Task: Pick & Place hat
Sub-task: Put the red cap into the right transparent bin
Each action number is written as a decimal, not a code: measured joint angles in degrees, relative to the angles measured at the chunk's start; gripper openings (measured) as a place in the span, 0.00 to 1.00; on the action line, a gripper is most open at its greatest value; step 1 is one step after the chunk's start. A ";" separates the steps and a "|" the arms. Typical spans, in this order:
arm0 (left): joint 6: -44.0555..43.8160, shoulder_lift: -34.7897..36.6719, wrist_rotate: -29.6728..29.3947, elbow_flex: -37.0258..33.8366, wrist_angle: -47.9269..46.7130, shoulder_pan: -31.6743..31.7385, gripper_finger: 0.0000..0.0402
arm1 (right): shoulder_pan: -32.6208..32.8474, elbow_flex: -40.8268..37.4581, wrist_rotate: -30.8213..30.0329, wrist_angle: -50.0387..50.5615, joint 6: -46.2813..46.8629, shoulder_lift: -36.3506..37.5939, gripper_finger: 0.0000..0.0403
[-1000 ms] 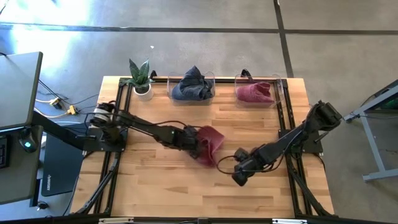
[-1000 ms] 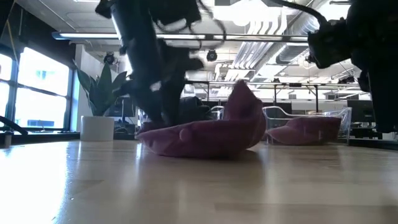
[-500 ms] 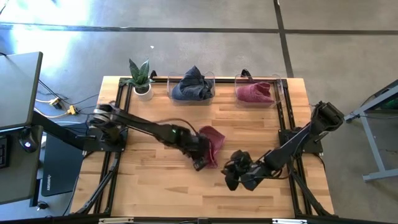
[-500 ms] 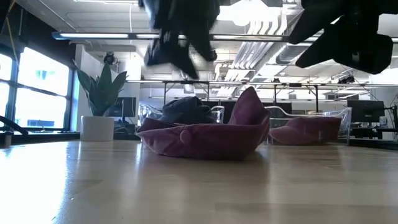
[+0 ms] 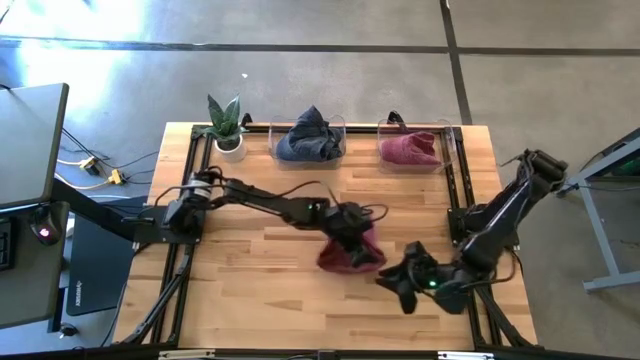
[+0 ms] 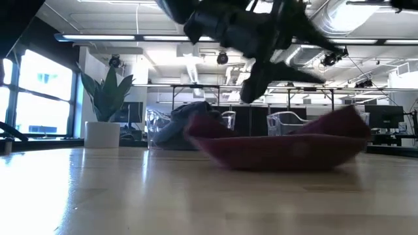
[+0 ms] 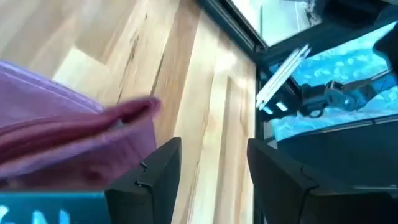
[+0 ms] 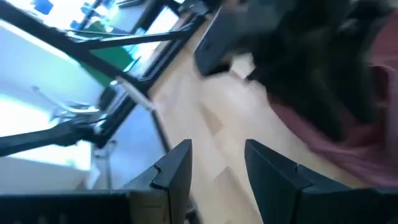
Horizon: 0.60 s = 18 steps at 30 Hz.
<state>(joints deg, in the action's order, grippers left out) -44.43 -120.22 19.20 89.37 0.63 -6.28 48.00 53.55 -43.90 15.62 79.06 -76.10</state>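
Note:
The maroon hat (image 5: 348, 256) lies low and spread out on the wooden table (image 5: 250, 290), right of centre; the low view shows the hat (image 6: 281, 145) blurred. My left gripper (image 5: 360, 234) hovers over its near right part, open, fingers slanting a little downward toward the table's right. In the left wrist view nothing is between the fingers of my left gripper (image 7: 214, 163), and the hat (image 7: 62, 140) lies beside one finger. My right gripper (image 5: 392, 283) stands open just right of the hat, raised; in its wrist view my right gripper (image 8: 217, 165) is empty too.
At the far edge stand two clear bins, one with blue cloth (image 5: 309, 138) and one with a pink-red hat (image 5: 411, 150). A potted plant (image 5: 227, 124) is at the far left. Black frame rails (image 5: 455, 190) run along both sides. Bare wood lies near the front left.
My left gripper has swung toward the table's right edge, risen and tipped from pointing down to a slant. The hat has slid toward the right and near edges, and its raised peak has dropped flat. My right gripper has stayed over nearly the same spot, rising and tipping up.

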 joint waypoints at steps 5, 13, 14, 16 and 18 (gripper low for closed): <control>4.70 -0.56 0.13 9.36 -13.76 0.36 0.44 | 3.15 0.01 -0.37 0.65 -0.65 1.68 0.36; 16.37 -0.22 -9.67 28.49 -54.44 -1.03 0.44 | 2.52 0.01 5.10 -0.01 -3.18 -5.17 0.36; 17.30 -0.17 -11.24 29.23 -57.58 -1.30 0.44 | 2.08 0.01 6.41 -0.03 -5.20 -6.19 0.36; 19.12 -0.20 -13.35 29.56 -63.62 -2.11 0.44 | 0.64 -0.01 10.83 -0.80 -11.17 -8.30 0.37; 20.58 -0.34 -15.21 29.44 -68.69 -3.29 0.44 | -1.00 -0.02 15.58 -0.72 -18.63 -9.91 0.40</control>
<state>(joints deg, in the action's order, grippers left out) -23.85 -120.57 3.99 118.81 -68.06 -9.57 47.00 53.54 -28.33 14.90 60.43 -86.01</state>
